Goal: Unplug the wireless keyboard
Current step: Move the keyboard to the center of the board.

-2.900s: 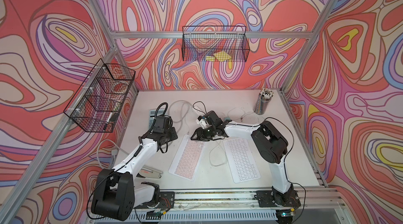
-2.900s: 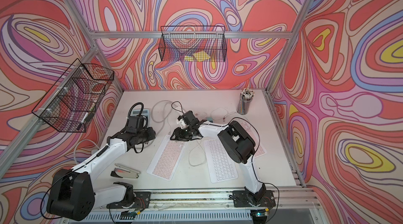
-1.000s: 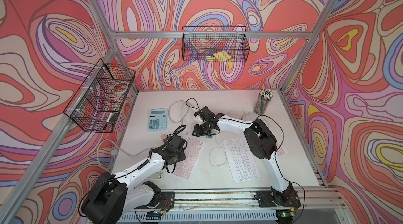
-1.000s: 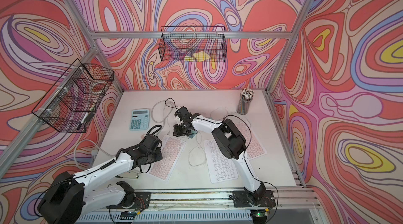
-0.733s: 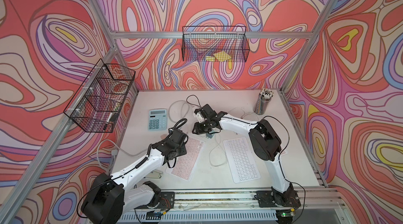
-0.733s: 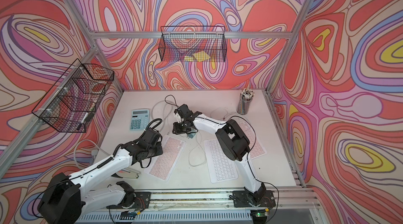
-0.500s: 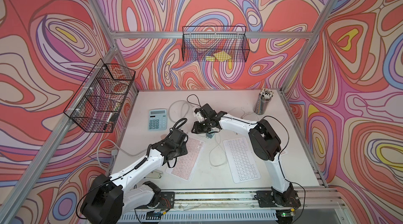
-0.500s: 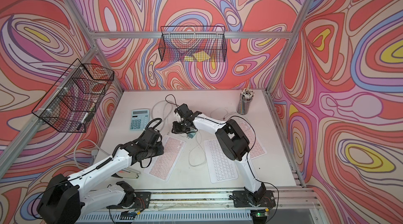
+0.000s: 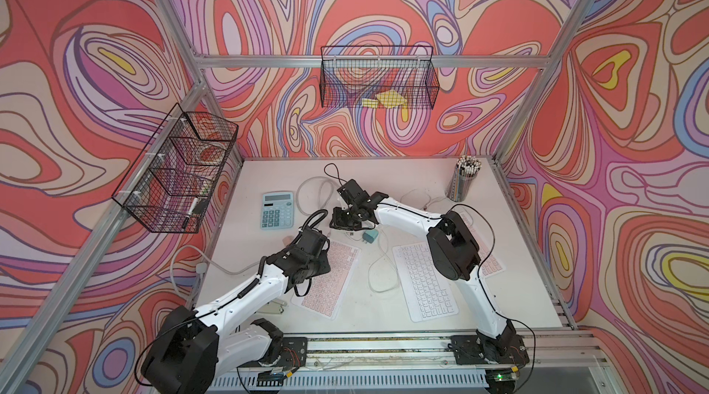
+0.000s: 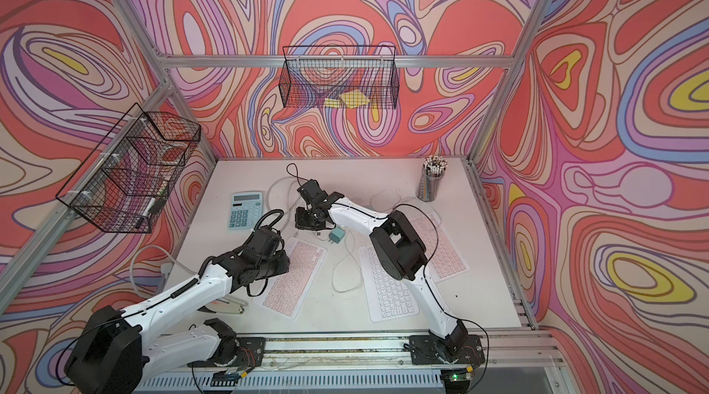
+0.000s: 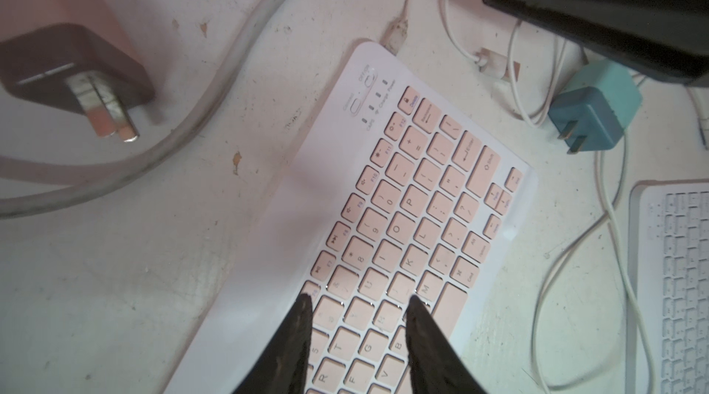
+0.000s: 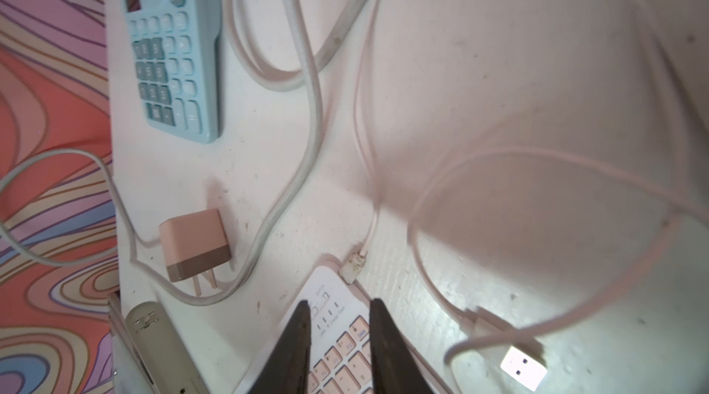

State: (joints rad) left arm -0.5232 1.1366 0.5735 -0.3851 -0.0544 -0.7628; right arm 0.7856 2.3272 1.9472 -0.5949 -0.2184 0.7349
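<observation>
The pink-keyed wireless keyboard (image 9: 333, 281) (image 10: 295, 281) lies at an angle left of the table's middle. A small white cable plug (image 12: 353, 262) (image 11: 397, 33) sits against its far corner, and its thin cable (image 12: 368, 181) runs away across the table. My right gripper (image 12: 338, 305) (image 9: 339, 225) hovers over that corner, open and empty, with the plug just beyond its fingertips. In the left wrist view my left gripper (image 11: 358, 304) hangs over the middle keys of the keyboard (image 11: 403, 219). Its fingers (image 11: 303, 319) stand apart and hold nothing.
A teal charger (image 9: 370, 236) (image 11: 592, 112) and a loose USB plug (image 12: 523, 369) lie beside the far corner. A pink charger (image 12: 193, 242), a thick grey cable (image 12: 314, 112) and a teal calculator (image 9: 277, 210) are to the left. A white keyboard (image 9: 426, 282) and pencil cup (image 9: 464, 181) are to the right.
My left arm has swung from beside the calculator to over the pink keyboard. My right gripper has shifted farther back across the table.
</observation>
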